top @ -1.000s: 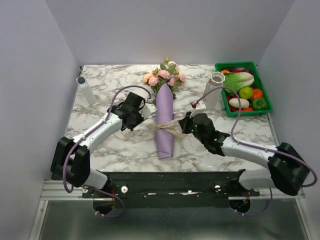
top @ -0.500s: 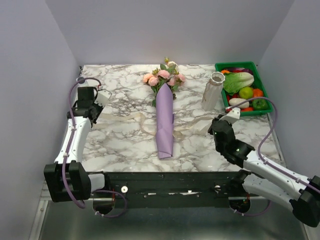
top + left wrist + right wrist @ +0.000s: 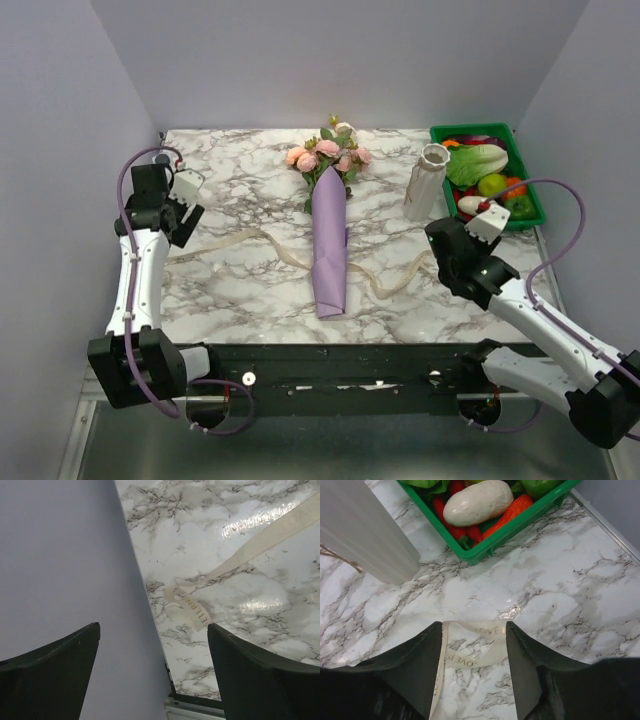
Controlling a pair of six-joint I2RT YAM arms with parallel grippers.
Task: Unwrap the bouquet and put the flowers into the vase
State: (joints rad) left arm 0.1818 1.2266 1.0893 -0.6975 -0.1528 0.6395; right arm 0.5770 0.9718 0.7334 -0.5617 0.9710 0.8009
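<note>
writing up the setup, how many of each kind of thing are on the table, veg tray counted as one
bouquet: 1
vase: 1
ribbon: 1
tray: 1
white cylinder: 1
total: 5

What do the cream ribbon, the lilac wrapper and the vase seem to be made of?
Cream ribbon: probably a thin woven or synthetic tape, slightly glossy; it lies limp, curls, and carries printed letters. Lilac wrapper: apparently matte paper; it keeps a smooth rolled cone with a clean edge. Vase: whitish, ribbed, dull finish; ceramic or plastic, the look leaves it open.
</note>
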